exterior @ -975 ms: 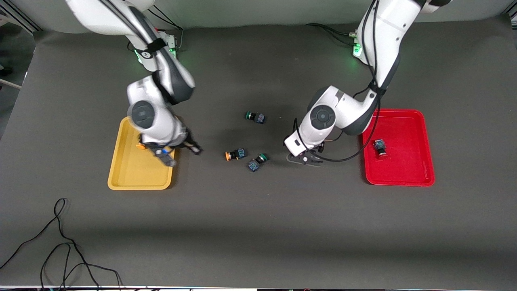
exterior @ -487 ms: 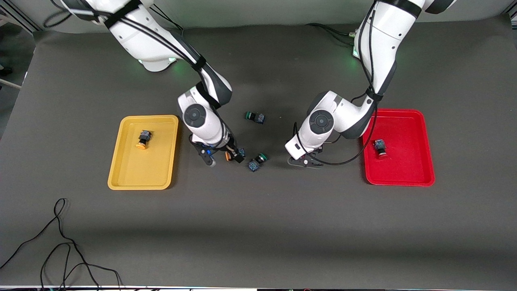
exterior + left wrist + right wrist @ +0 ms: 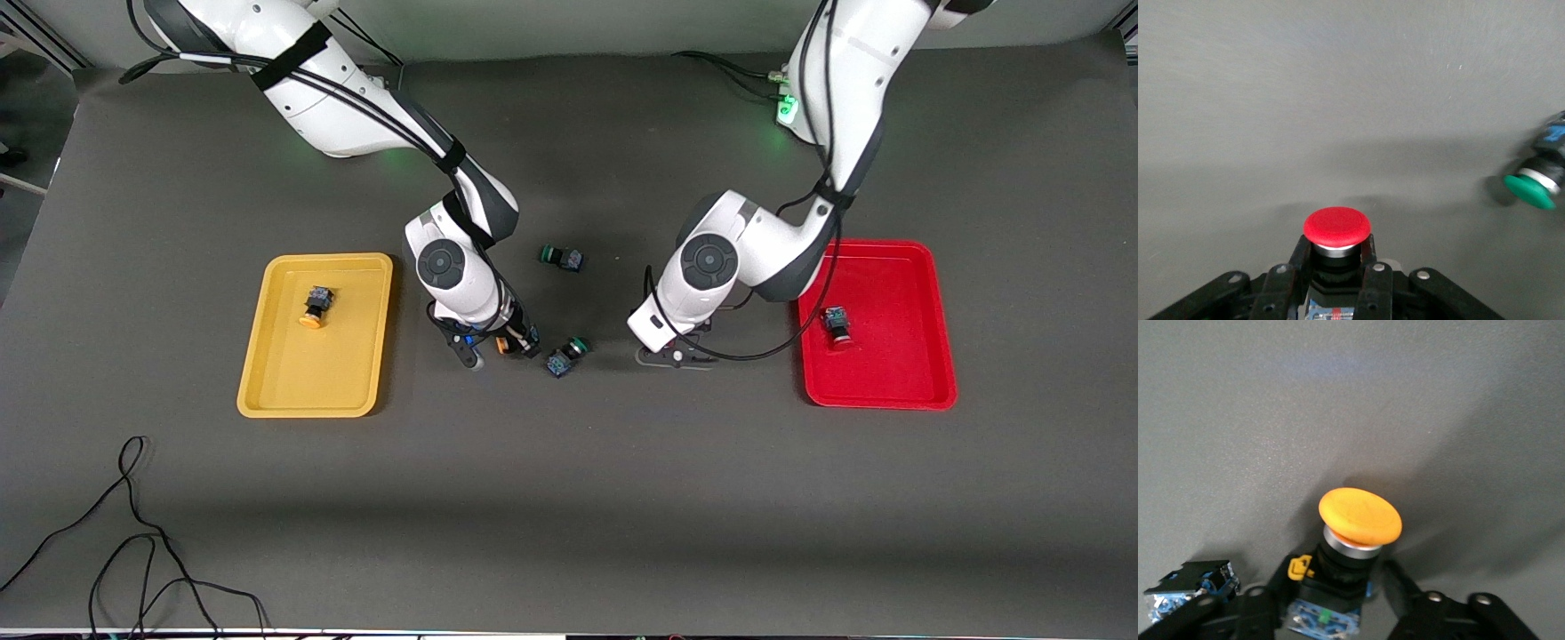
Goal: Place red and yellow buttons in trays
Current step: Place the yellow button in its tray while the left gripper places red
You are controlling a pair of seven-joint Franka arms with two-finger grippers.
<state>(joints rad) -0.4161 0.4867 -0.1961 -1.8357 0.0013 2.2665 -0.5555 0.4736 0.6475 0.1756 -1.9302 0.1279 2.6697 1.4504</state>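
My right gripper is low at the table's middle, fingers open on either side of a yellow button, seen close in the right wrist view. My left gripper is low over the table between the buttons and the red tray. It is shut on a red button, which the arm hides in the front view. Another yellow button lies in the yellow tray. Another red button lies in the red tray.
Two green-capped buttons lie on the table: one beside the right gripper, also in the left wrist view, and one farther from the camera. A black cable trails near the front edge at the right arm's end.
My right arm swung from over the yellow tray, leaving a yellow button there, to the table's middle, and now straddles the loose yellow button. My left gripper has barely moved.
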